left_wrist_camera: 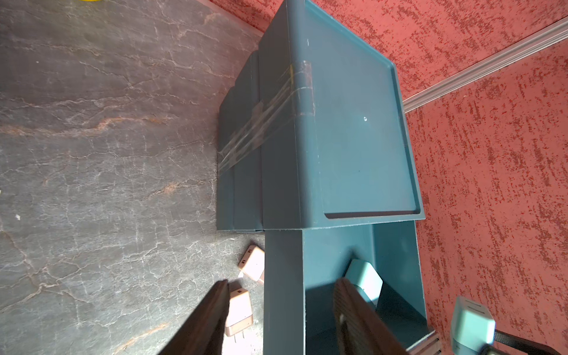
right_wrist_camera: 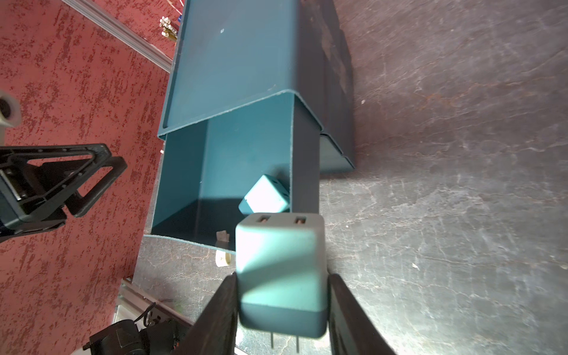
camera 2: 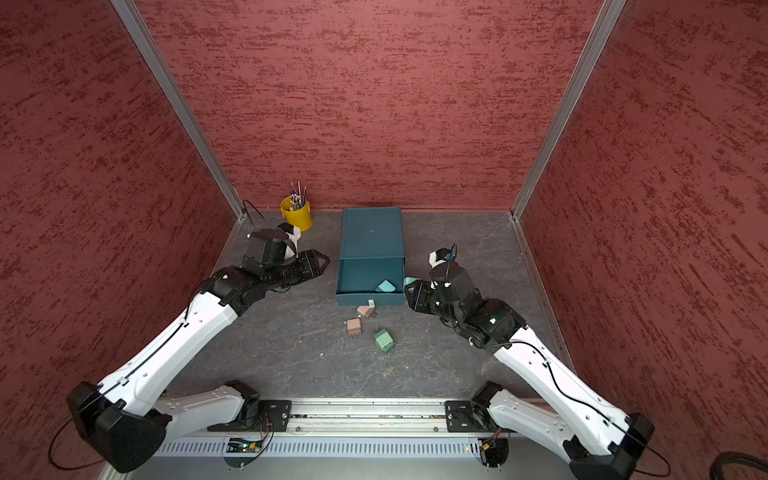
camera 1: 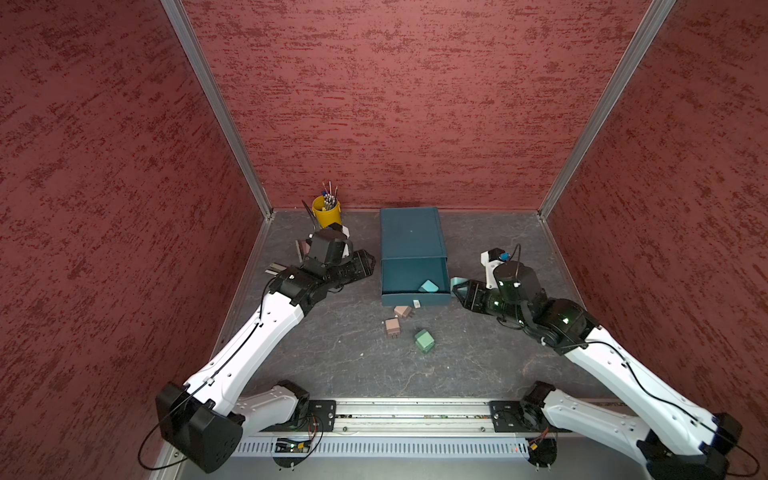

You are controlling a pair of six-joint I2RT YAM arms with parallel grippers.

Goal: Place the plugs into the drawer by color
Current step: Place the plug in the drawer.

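The pulled-out top drawer (camera 1: 399, 276) of the dark teal plastic cabinet (camera 1: 411, 232) is open from above. Most of its floor is bare, and only one teal-blue cube plug (camera 1: 428, 286) sits in the front corner on my right. My right tool (right_wrist_camera: 281, 276), clamped on a second teal-blue plug (right_wrist_camera: 281, 261), hangs just outside that side wall, which stands between it and the inside. My left tool (left_wrist_camera: 282, 282), jaws apart and empty, is near the opposite wall, outside it. A yellow cup of pens (camera 1: 326, 212) blocks the far corner behind it. Before the drawer front, a pinkish-tan plug (camera 1: 402, 311), another pinkish-tan plug (camera 1: 392, 327) and a green plug (camera 1: 424, 340) crowd the grey stone-patterned bench (camera 1: 332, 353), which is bare either side of them.
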